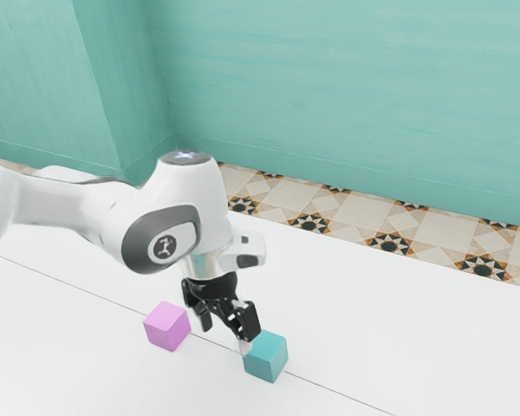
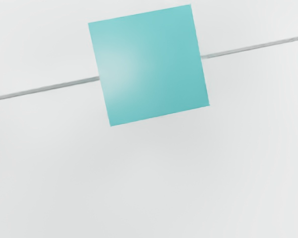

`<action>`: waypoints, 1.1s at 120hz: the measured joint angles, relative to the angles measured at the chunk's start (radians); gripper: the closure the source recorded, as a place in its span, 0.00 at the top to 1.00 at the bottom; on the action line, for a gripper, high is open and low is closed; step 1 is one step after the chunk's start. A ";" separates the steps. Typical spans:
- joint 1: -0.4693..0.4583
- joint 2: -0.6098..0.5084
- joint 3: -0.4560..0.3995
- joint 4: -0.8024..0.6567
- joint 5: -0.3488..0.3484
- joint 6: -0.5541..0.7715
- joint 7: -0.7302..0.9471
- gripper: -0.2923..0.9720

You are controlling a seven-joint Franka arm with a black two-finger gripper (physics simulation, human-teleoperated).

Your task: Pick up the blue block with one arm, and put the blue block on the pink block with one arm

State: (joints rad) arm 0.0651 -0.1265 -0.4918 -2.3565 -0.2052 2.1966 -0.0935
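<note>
Exterior view: my arm (image 1: 87,212) low over white table (image 1: 399,329). Fingers (image 1: 243,322) spread open, nothing between them, tips close to surface. Blue block (image 1: 266,355) sits on table, just beside fingers toward exterior view's right. Pink block (image 1: 166,326) near, on other side, apart from blue. Wrist view adds: blue block's square top face, lying across thin seam line (image 2: 39,90). Bare table around both blocks; tiled floor (image 1: 373,217) beyond far edge.

Exterior camera, raised beside the arm (image 1: 69,212), faces the teal wall (image 1: 347,87) across the white surface (image 1: 399,329) from mid-range. Wrist camera looks seemingly straight down, close above the surface. Both share the blue block (image 1: 266,355), at 6 o'clock in the exterior view, and the seam (image 1: 69,284).
</note>
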 joint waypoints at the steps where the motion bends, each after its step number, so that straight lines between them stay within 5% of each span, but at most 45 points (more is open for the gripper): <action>1: 0.000 0.002 -0.001 0.000 -0.002 0.004 -0.001 0.77; 67: -0.008 0.257 -0.005 0.126 0.132 0.099 -0.060 0.77; 132: -0.019 0.374 0.016 0.180 0.207 0.106 -0.089 0.77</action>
State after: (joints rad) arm 0.0465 0.2473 -0.4761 -2.1769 0.0019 2.3023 -0.1821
